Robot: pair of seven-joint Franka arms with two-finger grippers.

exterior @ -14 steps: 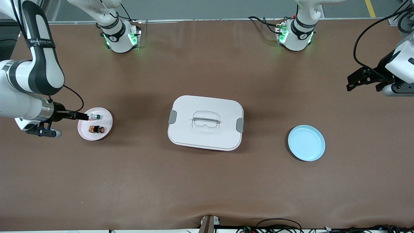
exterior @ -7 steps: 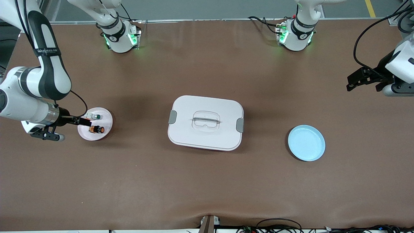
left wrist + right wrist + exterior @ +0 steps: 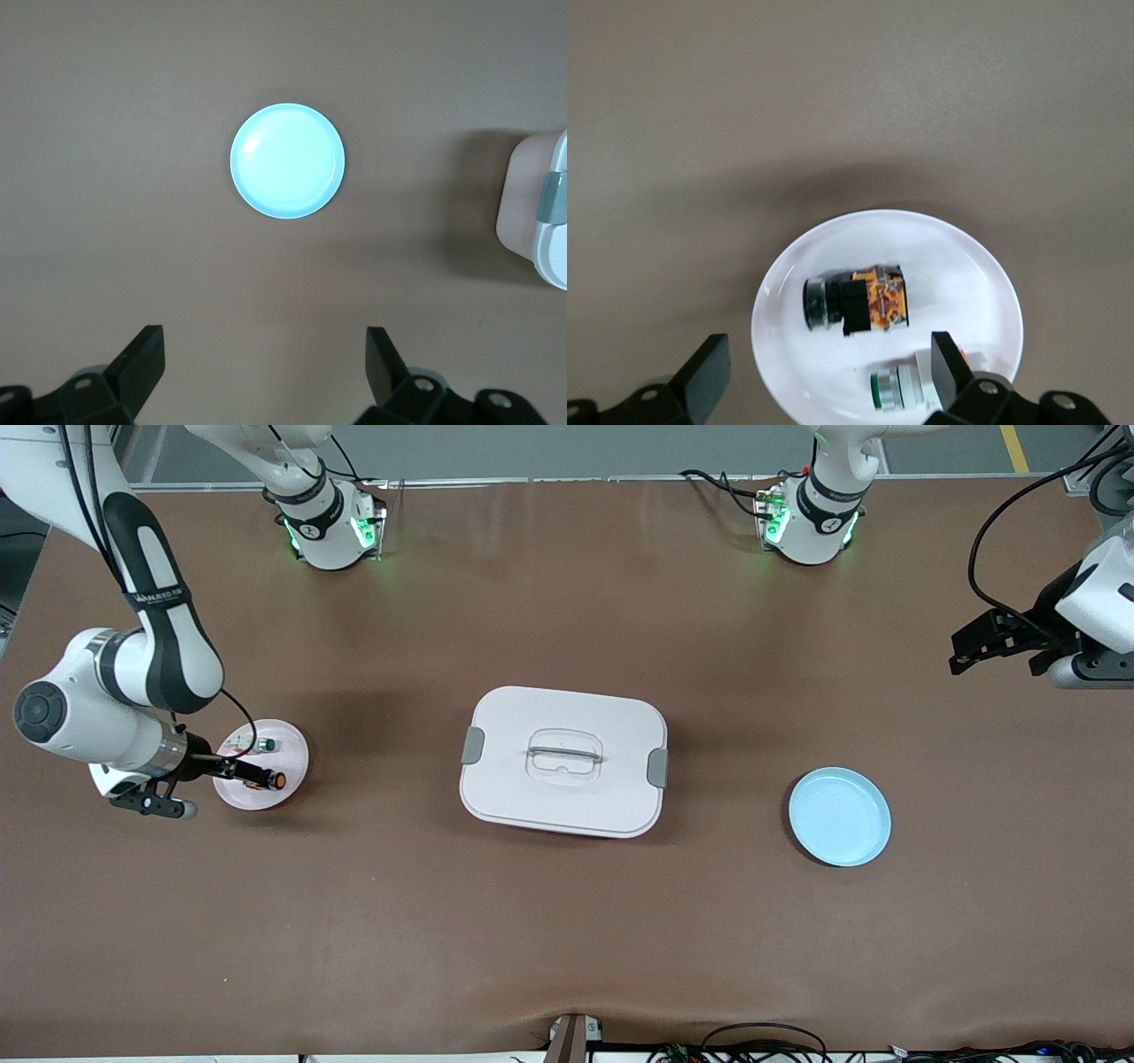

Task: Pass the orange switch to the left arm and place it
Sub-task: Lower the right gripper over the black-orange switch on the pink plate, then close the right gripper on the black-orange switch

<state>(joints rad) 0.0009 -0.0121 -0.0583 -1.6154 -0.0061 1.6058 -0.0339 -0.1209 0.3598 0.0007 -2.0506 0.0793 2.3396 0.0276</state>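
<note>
The orange switch (image 3: pixel 858 304) lies on its side on the white plate (image 3: pixel 833 381), black barrel at one end and an orange-marked body at the other; the plate sits near the tabletop (image 3: pixel 567 921) edge at my right arm's end. My right pincer (image 3: pixel 250 776) hangs over that plate, fingers spread wide and holding nothing. The right wrist view alone shows the switch's body markings and the green-capped white switch (image 3: pixel 908 387) close beside it; the front view shows the white box (image 3: pixel 563 761) mid-tabletop and the blue plate (image 3: pixel 839 816) toward my left arm's end. My left pincer (image 3: pixel 264 372) waits open, high above that blue plate. Since a second ago, my right pincer has shifted from the green-capped switch to over the orange one.
</note>
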